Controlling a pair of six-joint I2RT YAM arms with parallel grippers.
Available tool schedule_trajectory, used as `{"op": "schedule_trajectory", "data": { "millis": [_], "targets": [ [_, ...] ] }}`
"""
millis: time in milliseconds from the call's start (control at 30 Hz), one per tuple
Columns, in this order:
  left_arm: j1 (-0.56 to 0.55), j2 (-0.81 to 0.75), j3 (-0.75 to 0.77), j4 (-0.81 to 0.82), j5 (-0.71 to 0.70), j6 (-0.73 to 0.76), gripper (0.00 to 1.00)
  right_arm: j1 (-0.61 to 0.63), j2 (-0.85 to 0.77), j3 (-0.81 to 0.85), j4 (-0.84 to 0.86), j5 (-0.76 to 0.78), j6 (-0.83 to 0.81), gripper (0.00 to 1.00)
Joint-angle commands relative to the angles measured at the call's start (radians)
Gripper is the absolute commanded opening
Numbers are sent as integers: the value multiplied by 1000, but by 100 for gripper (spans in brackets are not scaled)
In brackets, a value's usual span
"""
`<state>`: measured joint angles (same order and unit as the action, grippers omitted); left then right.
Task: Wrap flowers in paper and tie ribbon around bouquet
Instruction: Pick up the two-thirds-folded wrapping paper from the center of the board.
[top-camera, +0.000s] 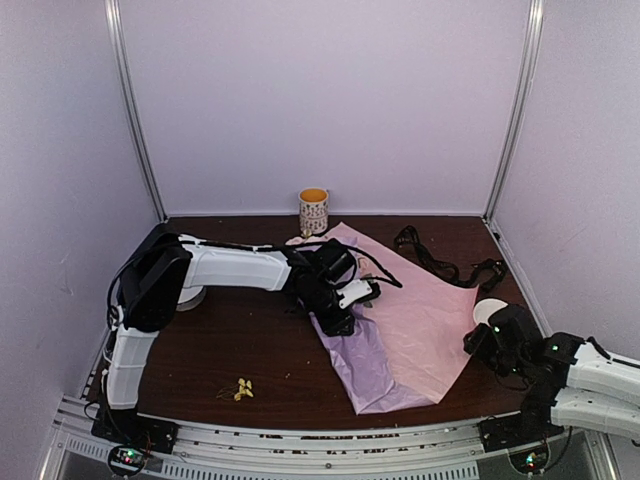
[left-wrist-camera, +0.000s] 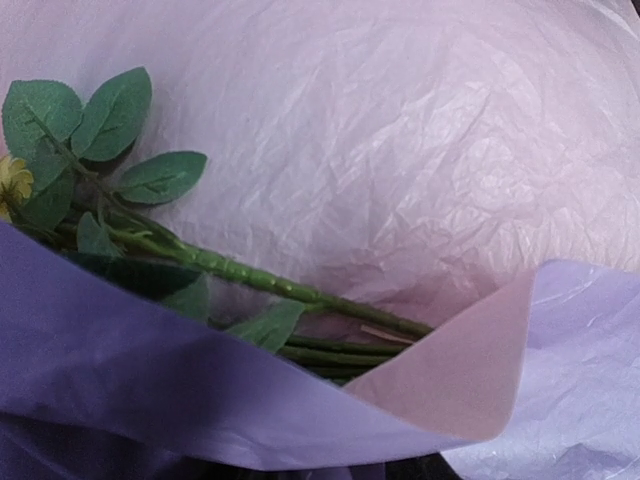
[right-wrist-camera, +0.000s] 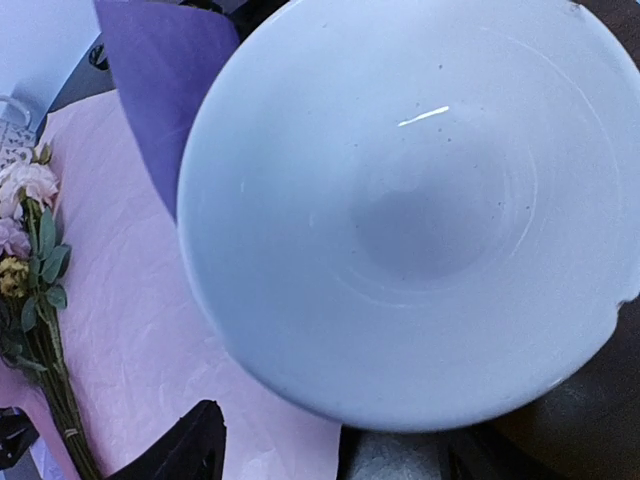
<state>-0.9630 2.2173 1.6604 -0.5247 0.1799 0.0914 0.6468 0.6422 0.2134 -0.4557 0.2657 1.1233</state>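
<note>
Flowers (right-wrist-camera: 45, 270) are lying along the left part of the paper (top-camera: 420, 310), blooms pointing toward the far side of the desk (top-camera: 250, 340). A mug (top-camera: 313, 212) with a yellow inside is standing there, just off the sheet's far corner. The paper is lying spread across the middle and right of the desk, pink side up. Its near-left edge is folding over so the lilac underside is showing — in my left wrist view that fold is rising over the lower ends of the green stems.

My left claw (top-camera: 345, 303) is reaching across to that left edge, close by the stems. Its fingers are not showing in the wrist view, so I cannot tell whether it is apart or clamped on the sheet.

My right claw (top-camera: 487, 342) is hanging at the near right over a white bowl (right-wrist-camera: 400, 200) that is sitting just beside the paper's right edge — its jaws are standing apart, holding nothing.

The ribbon (top-camera: 440, 265) is lying loose along the paper's far right edge. A few small yellow blossoms (top-camera: 242, 390) are lying on the bare desk near the front, well apart from the bunch.
</note>
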Motion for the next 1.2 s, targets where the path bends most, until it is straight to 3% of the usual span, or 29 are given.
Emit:
{"op": "schedule_trajectory", "data": {
  "millis": [0,100,500,567,733,867,1000,1167],
  "targets": [
    [-4,-5,-19,5,18,14,40,-74,64,-12,91,-26,-19,74],
    [-3,-7,-18,6,12,15,40,-104,129,-14,176,-70,-48,72],
    [-4,-10,-14,6,3,23,41,-162,286,4,337,-148,-102,49],
    [-3,-10,-12,7,0,24,42,-168,300,7,351,-154,-118,39],
    [-3,-10,4,13,-8,31,43,-171,307,57,337,-197,-211,2],
    [-3,-4,6,20,-4,36,44,-146,280,162,259,-226,-289,0],
    [-3,8,6,20,1,35,45,3,305,329,221,-215,-380,0],
    [-3,8,9,30,5,31,45,181,404,470,346,-273,-428,0]
  ]
}}
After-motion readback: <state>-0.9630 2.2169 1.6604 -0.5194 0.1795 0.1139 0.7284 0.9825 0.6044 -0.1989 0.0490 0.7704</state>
